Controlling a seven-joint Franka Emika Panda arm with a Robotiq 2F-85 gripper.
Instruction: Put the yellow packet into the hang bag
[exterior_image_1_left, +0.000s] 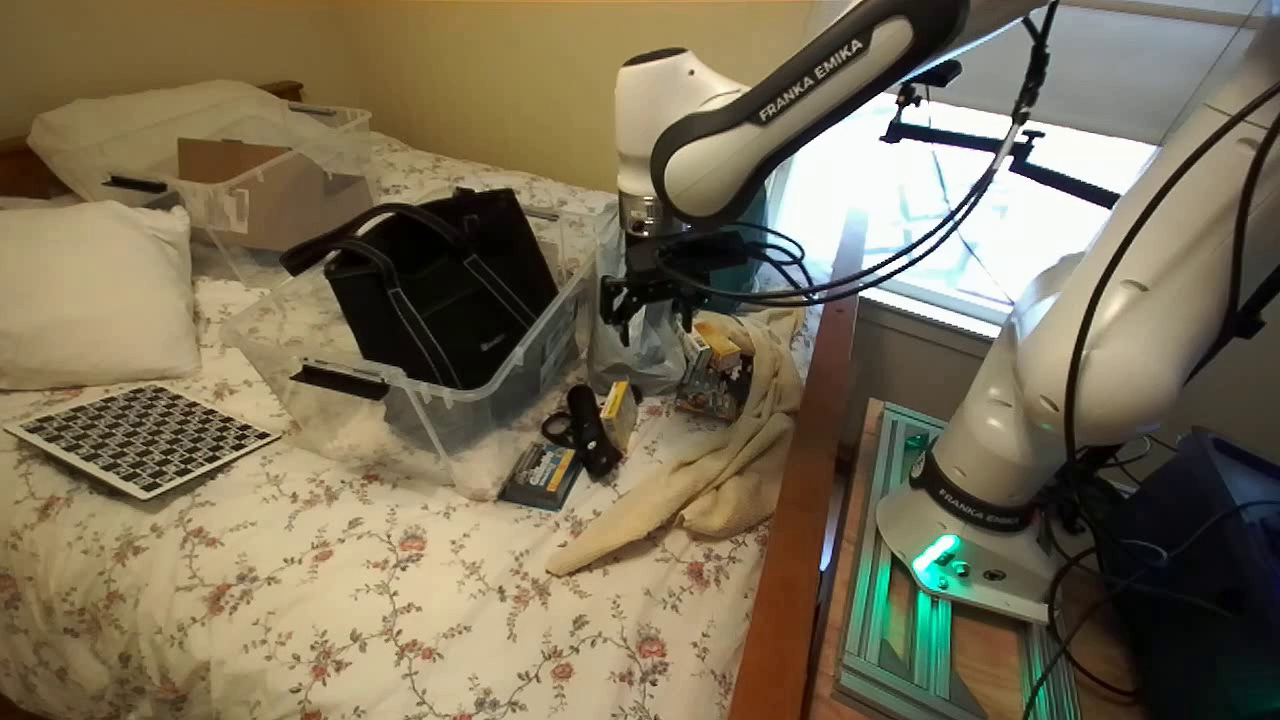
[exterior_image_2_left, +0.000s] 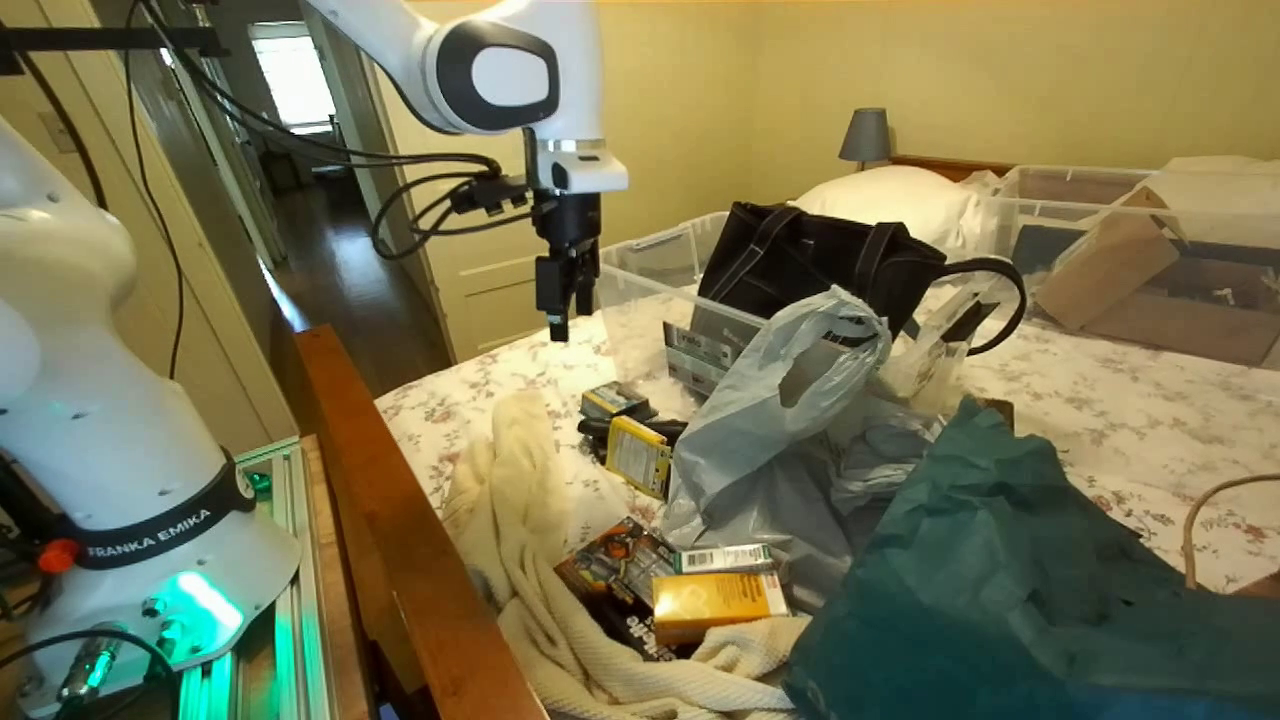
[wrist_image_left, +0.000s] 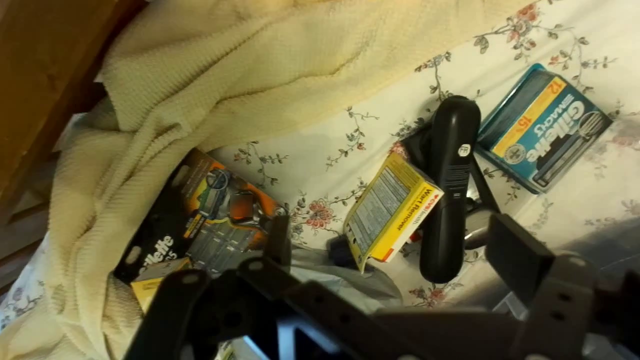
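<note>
The yellow packet, a small yellow carton, lies tilted on the bed against a black handheld tool; it shows in both exterior views (exterior_image_1_left: 620, 415) (exterior_image_2_left: 638, 455) and in the wrist view (wrist_image_left: 385, 210). The hang bag, black fabric with loop handles, sits tilted inside a clear bin in both exterior views (exterior_image_1_left: 440, 290) (exterior_image_2_left: 815, 262); its inside is hidden. My gripper hangs pointing down, open and empty, above the bed near the bin in both exterior views (exterior_image_1_left: 655, 318) (exterior_image_2_left: 572, 318). In the wrist view my spread fingers (wrist_image_left: 400, 250) are either side of the yellow packet and the tool, apart from both.
The clear bin (exterior_image_1_left: 470, 395) has raised walls. A grey plastic bag (exterior_image_2_left: 750, 450) and a teal bag (exterior_image_2_left: 1000, 600) stand nearby. The black tool (wrist_image_left: 450, 190), a blue Gillette pack (wrist_image_left: 547, 130), an orange-yellow box (exterior_image_2_left: 715, 600) and a cream blanket (exterior_image_1_left: 700, 500) lie around.
</note>
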